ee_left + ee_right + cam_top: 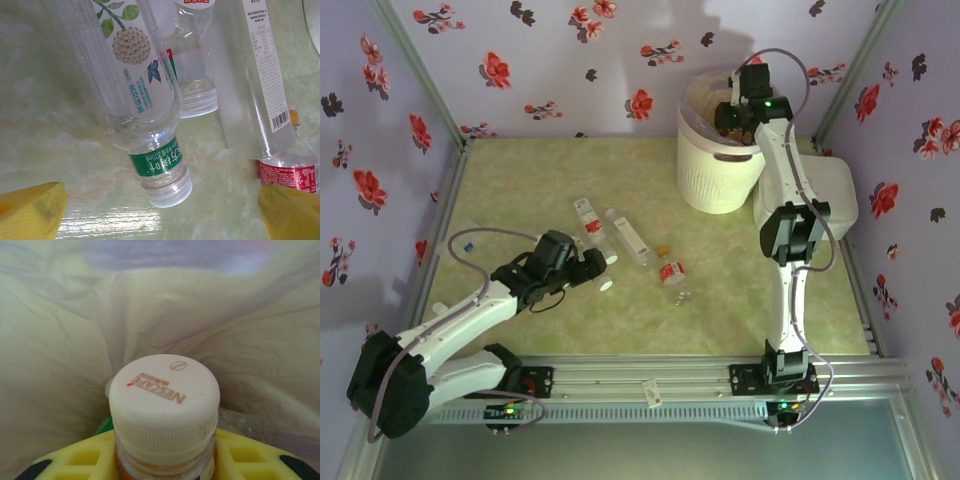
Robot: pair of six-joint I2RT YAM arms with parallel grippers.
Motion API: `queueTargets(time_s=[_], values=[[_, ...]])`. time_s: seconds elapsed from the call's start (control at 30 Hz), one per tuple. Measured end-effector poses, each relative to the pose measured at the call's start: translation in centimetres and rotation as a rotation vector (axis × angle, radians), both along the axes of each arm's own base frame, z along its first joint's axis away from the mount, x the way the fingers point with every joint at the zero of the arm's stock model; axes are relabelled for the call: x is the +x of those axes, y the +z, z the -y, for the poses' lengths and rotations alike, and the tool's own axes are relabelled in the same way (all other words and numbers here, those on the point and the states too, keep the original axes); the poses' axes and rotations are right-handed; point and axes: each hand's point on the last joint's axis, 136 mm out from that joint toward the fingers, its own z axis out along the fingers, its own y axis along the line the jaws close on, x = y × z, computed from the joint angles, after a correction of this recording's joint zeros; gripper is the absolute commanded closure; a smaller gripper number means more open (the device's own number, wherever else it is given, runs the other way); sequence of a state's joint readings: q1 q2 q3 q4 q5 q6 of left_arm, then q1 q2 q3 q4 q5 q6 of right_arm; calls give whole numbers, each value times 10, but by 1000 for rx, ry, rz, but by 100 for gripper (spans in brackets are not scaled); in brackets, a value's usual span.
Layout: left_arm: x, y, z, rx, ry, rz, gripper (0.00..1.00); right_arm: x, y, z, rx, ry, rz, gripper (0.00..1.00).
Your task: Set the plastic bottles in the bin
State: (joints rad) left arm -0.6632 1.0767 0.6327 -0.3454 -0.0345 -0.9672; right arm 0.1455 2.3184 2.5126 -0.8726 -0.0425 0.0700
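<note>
My right fingers (250, 457) were opening around the neck of an orange-brown bottle (165, 400) with a white cap. I held it upright directly over the mouth of the bin (715, 185), and the bin's pale liner bag (65, 340) spread out behind and below the cap. A flat white box (820, 200) sat just beside the bin on its right. My left fingers (30, 210) were released and spread wide, low over the bench (520, 180), well to the left of the bin and nearer to me than it. Between my two yellow pads lay a clear bottle with a green band (155, 160) at its neck; it was on its side on the bench with its threaded mouth pointing back toward me, and I was not touching it. Three more of the plastic bottles lay on the bench next to it, each one closer to the bin than the last. First came a second clear bottle (197, 75), just beside the green-banded one. Next was a long clear bottle with a barcode label (260, 75). Last was a small red-labelled bottle with an orange cap (292, 172), the closest of the group to the bin but well apart from it.
</note>
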Motion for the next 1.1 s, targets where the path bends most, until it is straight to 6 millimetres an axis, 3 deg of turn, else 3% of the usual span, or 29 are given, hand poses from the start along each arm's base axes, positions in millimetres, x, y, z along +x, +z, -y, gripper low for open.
queueTargets(time_s=[0.17,0.27,0.63,0.7,0.8,0.93,1.1], values=[[0,0,0,1,0,-1,2,1,-32,1,-12,12,-70,47],[0,-2,0,5,0,-6,1,1,-41,3,-19,12,-92,40],[1,-8,-1,12,15,-20,0,0,-33,3,-15,15,-82,16],[1,-11,-1,7,27,-26,0,-3,-22,2,-10,17,-65,14],[1,-17,-2,5,50,-47,0,-11,9,2,4,24,-15,11],[1,-23,-1,-12,90,-77,1,-34,77,2,26,37,97,9],[-1,-38,6,-72,143,-100,5,-88,162,0,46,64,250,8]])
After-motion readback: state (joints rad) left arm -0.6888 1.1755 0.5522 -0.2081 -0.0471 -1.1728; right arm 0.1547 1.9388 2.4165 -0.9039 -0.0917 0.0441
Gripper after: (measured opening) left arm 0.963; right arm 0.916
